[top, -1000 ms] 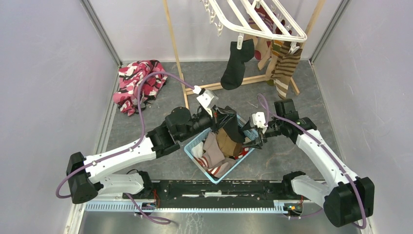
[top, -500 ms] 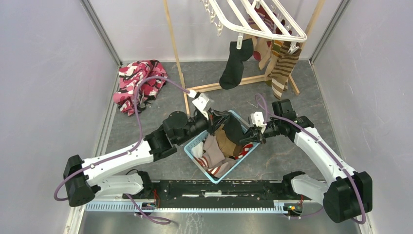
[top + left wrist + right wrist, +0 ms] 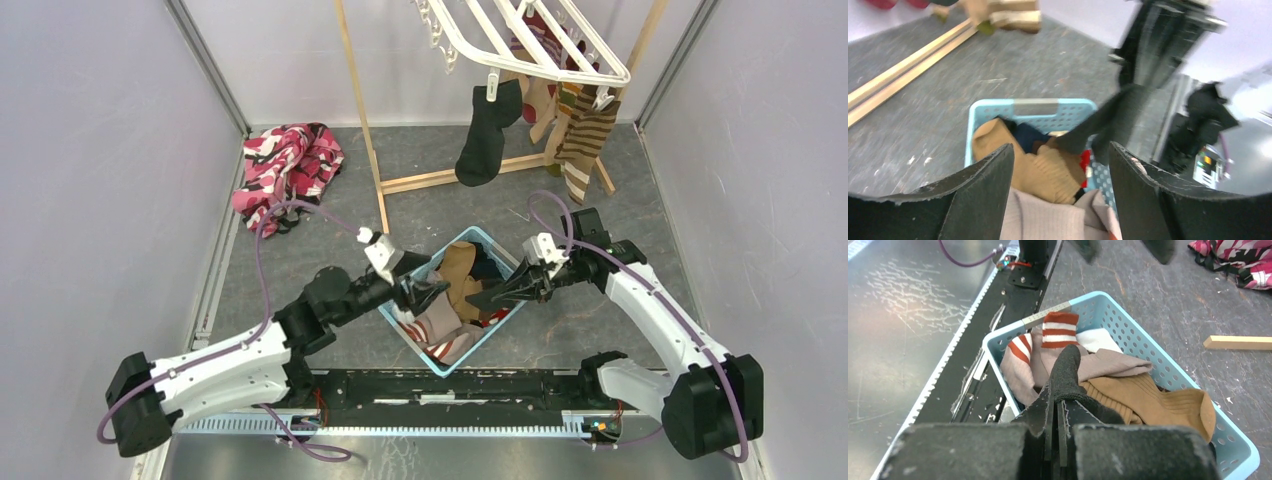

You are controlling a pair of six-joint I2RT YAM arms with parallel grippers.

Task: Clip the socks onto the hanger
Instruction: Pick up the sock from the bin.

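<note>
Black sock [image 3: 1068, 367]: your right gripper [image 3: 1057, 400] has it, jaws clamped flat on one end. Can't tell toe or cuff. Left gripper [image 3: 1060, 147] is spread wide with nothing in it, over the near-left side of the light blue basket [image 3: 1118, 320].

Risks as I read them:
- The grip is single-point and sits near the tip, so a fast lift could pull the fabric out.
- The free end lies on the pile against the tan sock [image 3: 1148, 400]; it may drag that out or catch on the basket's perforated wall.
- With only one end held, it'll hang limp and swing, making it hard to feed into a clip.

Long axis runs across the basket, sloping up from the pile to your right gripper. Free end points toward the left arm.

Hanger [image 3: 545, 68] is well apart at the far side, with a hung black sock [image 3: 483, 135] and striped socks [image 3: 585, 130] already clipped on.
</note>
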